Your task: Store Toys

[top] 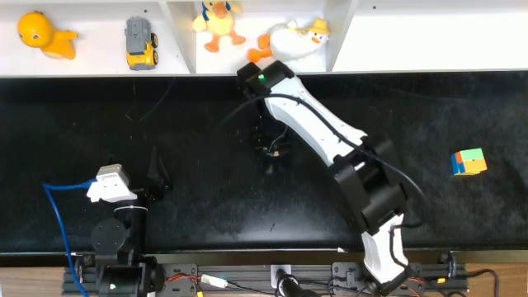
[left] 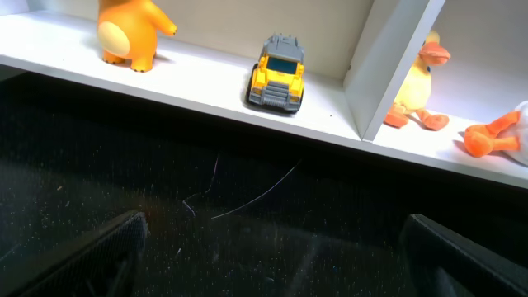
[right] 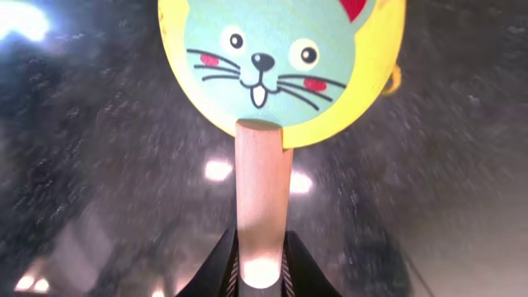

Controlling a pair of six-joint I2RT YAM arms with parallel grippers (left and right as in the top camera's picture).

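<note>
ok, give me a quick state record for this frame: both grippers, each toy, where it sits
left gripper: open, holds nothing, low over the table, facing the shelf
right gripper: shut on the wooden handle of the cat-face toy, over the table
shelf, left compartment: orange toy, yellow truck
shelf, middle compartment: yellow duck, white duck
on table, not stored: colour cube, at the right side
</note>
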